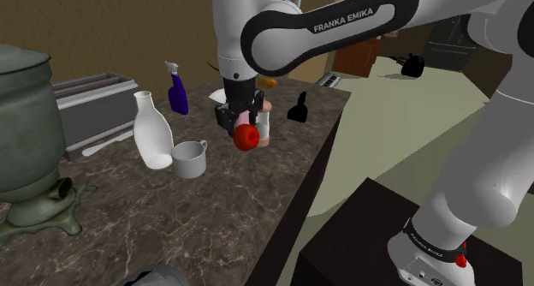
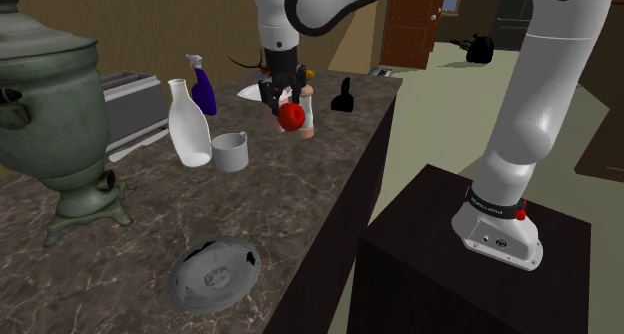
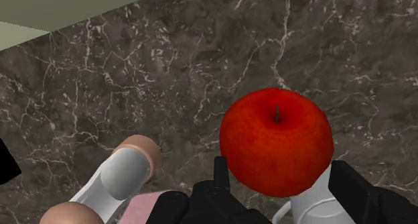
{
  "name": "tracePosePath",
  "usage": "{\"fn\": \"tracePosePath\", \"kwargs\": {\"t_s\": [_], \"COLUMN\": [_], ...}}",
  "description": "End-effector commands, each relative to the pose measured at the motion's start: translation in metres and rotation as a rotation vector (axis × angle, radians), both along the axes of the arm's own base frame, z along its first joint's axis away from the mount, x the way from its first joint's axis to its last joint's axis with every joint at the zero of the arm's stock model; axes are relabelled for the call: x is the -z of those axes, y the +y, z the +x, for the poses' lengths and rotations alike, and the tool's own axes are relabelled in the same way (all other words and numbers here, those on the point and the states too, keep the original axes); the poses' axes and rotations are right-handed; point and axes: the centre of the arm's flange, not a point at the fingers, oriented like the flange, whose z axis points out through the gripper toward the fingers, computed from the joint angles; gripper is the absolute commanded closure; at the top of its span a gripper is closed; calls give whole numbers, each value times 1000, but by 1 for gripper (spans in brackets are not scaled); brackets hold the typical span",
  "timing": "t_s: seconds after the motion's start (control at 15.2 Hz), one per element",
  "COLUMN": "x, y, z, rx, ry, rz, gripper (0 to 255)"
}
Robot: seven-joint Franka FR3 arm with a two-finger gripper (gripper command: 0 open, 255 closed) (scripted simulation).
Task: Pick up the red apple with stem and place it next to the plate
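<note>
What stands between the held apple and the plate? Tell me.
Nothing visible does. The red apple, clasped in the fingers, hangs over the counter; the grey plate lies nearer the camera in the second exterior view, bare marble between. The mug and white bottle stand to that view's left of the line.

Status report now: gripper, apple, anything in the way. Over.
Gripper shut on red apple, held above counter. Plate toward second exterior view's bottom, apart. White mug, white bottle near the path.
</note>
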Motion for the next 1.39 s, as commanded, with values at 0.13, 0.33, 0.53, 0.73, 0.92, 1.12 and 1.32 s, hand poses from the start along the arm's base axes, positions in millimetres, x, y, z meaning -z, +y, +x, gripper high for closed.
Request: {"fn": "tracePosePath", "kwargs": {"t_s": [0.13, 0.33, 0.53, 0.73, 0.92, 1.12, 1.32], "x": [0, 0, 0, 0, 0, 0, -1], "y": [-39, -69, -99, -130, -160, -190, -220], "z": [31, 57, 83, 108, 134, 160, 185], "rx": [-1, -1, -1, -1, -1, -1, -1], "ry": [0, 0, 0, 0, 0, 0, 0], "rz": [0, 0, 0, 0, 0, 0, 0], "gripper": [255, 255, 255, 255, 255, 255, 255]}}
